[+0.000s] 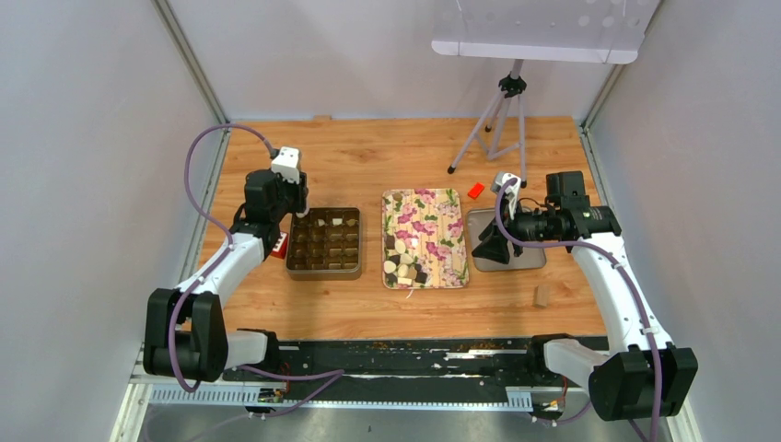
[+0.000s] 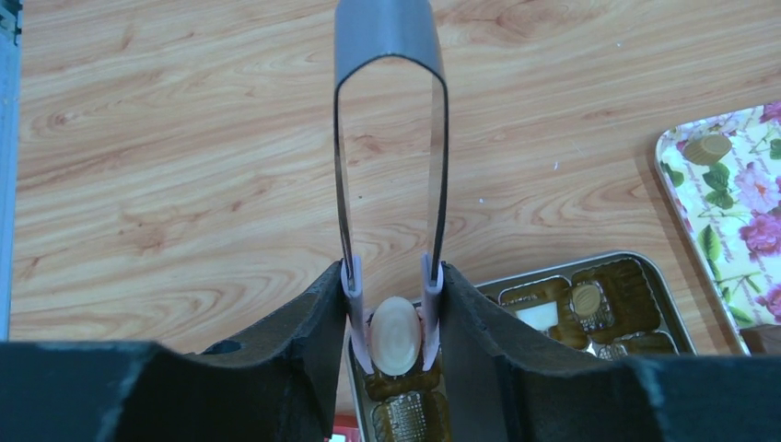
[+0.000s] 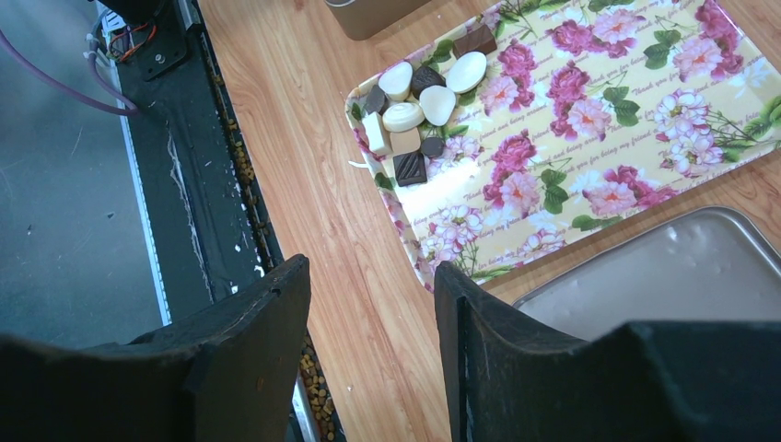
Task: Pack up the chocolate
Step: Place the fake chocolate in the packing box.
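Left gripper [image 2: 394,299]: squeezing a pair of metal tongs [image 2: 387,37] between its fingers, hanging over the far left corner of the tin [image 2: 645,272].
Tongs: pinching a cream oval piece [image 2: 394,334] between their tips, just above a tin compartment.
Tin: sitting left of the floral tray [image 3: 589,138], holding a few pieces in its far cells.
Right gripper [image 3: 371,276]: hovering with jaws apart and gripping nothing, over the left edge of the silver lid, beside the floral tray.
Chocolate [image 3: 414,101]: lying mostly heaped at the tray's near left end, with dark, cream and tan pieces touching.
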Controlling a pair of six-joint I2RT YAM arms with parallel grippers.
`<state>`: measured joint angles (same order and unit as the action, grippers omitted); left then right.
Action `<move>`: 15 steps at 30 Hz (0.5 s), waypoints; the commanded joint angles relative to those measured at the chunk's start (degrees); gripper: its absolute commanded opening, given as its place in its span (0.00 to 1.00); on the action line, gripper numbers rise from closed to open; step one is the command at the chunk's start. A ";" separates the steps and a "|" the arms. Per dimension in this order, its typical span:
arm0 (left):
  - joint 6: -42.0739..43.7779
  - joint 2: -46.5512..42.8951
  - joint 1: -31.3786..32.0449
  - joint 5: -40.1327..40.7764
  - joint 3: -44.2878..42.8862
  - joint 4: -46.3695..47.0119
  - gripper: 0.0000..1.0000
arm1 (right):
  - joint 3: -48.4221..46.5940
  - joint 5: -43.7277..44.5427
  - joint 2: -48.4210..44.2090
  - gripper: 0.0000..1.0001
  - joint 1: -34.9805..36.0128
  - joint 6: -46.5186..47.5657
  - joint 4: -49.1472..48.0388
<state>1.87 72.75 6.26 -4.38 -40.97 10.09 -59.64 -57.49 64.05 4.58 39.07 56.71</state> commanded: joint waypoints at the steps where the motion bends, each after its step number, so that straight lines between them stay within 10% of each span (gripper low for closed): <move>1: -1.56 -1.58 -0.37 0.03 -0.08 2.00 0.49 | -1.93 -1.48 0.10 0.52 -0.10 0.27 -1.51; 15: -4.08 -4.53 -0.19 -13.43 -0.61 2.67 0.40 | -0.90 -1.18 -1.06 0.52 -0.10 0.48 -1.64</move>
<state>0.89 71.70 6.22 -8.01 -40.97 10.00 -59.64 -57.49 64.45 4.56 39.07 56.47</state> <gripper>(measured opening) 0.419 0.523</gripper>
